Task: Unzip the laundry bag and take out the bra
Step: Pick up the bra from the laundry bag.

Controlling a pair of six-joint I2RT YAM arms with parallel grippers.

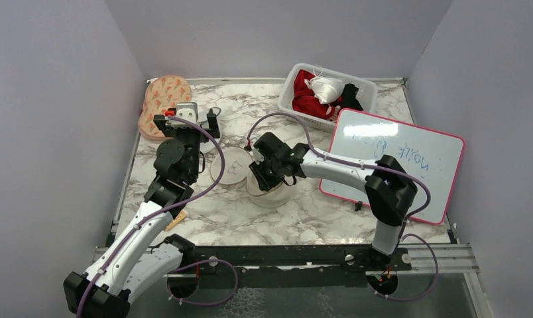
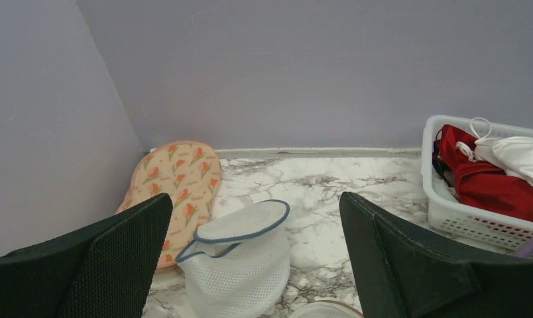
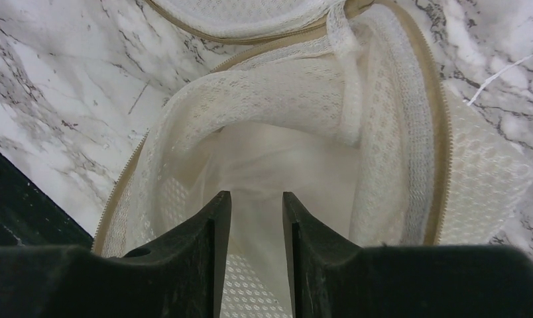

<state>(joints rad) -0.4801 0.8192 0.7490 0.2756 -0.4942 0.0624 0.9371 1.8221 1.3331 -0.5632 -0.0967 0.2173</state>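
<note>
Top view, table centre: cream-beige round mesh zip laundry bag [image 1: 272, 193] lies unzipped, its flat face flopped toward 9 o'clock. Right gripper [image 1: 266, 177] dips into the bag. Left gripper [image 1: 186, 123] hovers at 10 o'clock of it.
Left wrist: fingers spread wide, empty.
Right wrist: fingers narrowly parted over the smooth off-white padded bra [image 3: 277, 156] inside the bag; cannot tell if pinching.

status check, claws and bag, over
Left claw open, empty. Right claw inside the unzipped laundry bag, grip unclear. A white bra lies in the basket on the red garment. Nothing blocking the bag.
</note>
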